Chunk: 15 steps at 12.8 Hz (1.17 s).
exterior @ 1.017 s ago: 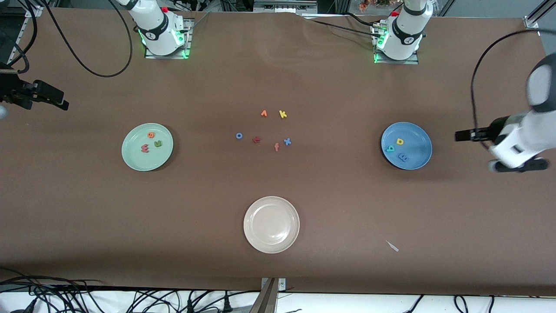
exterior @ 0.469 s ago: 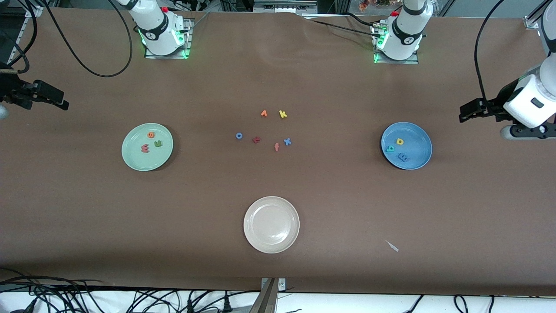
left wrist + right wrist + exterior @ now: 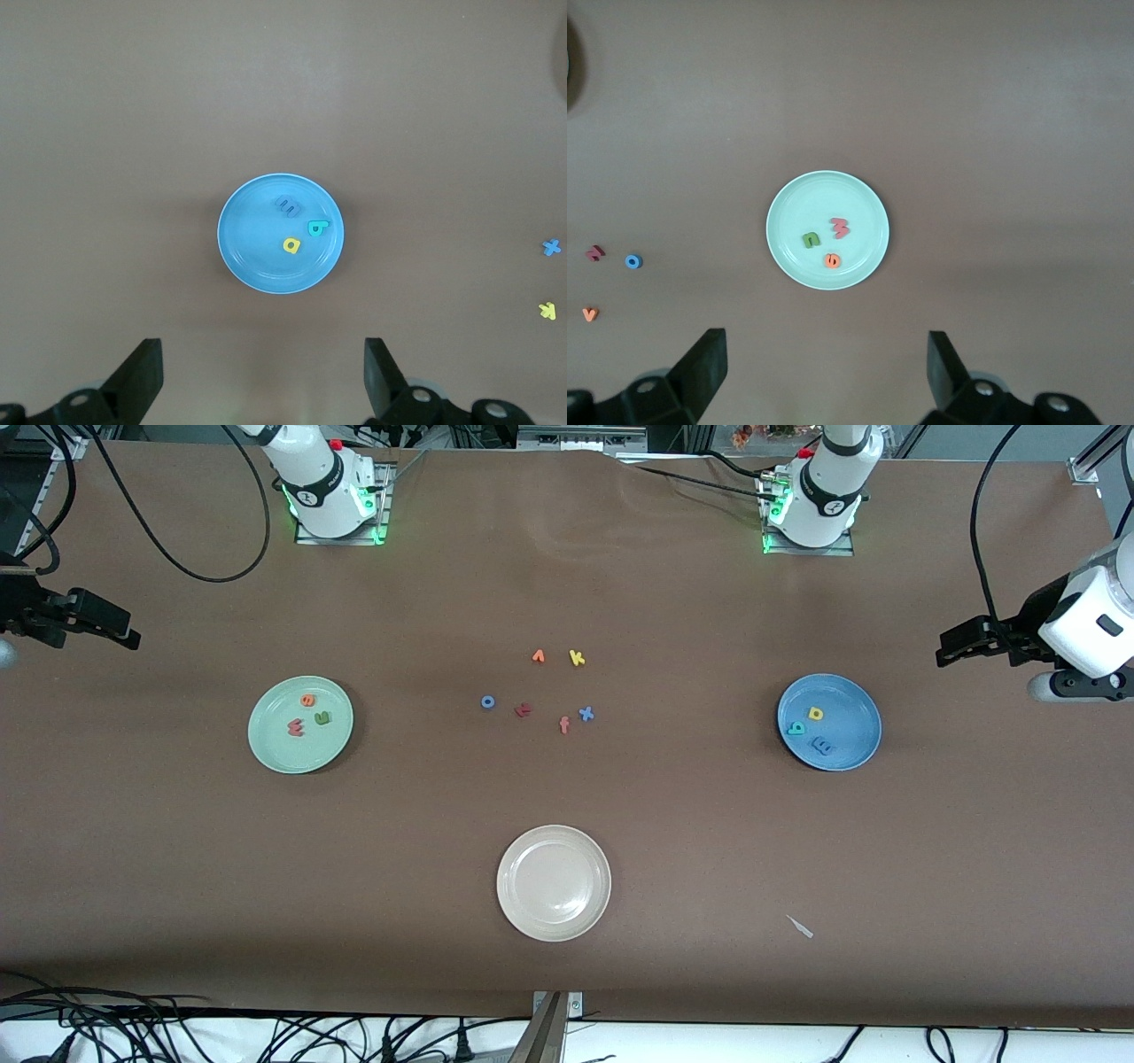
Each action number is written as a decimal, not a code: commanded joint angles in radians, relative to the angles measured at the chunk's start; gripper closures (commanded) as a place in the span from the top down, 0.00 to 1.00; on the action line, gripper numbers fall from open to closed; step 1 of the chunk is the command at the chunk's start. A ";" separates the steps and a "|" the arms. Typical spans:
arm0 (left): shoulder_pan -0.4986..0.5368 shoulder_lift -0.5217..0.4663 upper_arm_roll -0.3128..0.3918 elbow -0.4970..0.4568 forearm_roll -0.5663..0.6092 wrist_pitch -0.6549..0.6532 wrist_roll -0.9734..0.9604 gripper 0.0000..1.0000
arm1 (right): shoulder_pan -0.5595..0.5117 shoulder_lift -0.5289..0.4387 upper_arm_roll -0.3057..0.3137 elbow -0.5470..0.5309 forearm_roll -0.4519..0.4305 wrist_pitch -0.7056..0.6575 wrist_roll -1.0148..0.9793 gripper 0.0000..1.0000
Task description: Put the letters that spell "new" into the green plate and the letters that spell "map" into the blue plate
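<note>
New letters (image 3: 308,715) in green plate (image 3: 266,748), map letters (image 3: 811,728) in blue plate (image 3: 855,695); both grippers (image 3: 261,376) (image 3: 824,372) open, empty

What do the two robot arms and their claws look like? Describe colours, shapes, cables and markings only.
Both arms have white rounded casings with black joint bands, and green lights glow at their bases. The left claw and the right claw are black with two flat wedge-shaped fingers. Black cables trail from each arm.

front view looks down on the whole desk (image 3: 567,974). each wrist view looks straight down from high above one plate: left, blue plate (image 3: 257,266); right, green plate (image 3: 788,257).
</note>
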 commanded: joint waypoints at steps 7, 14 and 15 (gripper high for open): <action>-0.006 0.000 0.004 0.017 0.008 -0.045 0.020 1.00 | -0.005 -0.013 0.005 -0.009 -0.004 0.004 0.007 1.00; -0.006 0.002 0.004 0.019 0.010 -0.044 0.021 1.00 | -0.005 -0.013 0.005 -0.009 -0.006 0.006 0.005 1.00; -0.006 0.002 0.004 0.019 0.011 -0.044 0.021 1.00 | -0.005 -0.013 0.005 -0.009 -0.006 0.006 0.005 1.00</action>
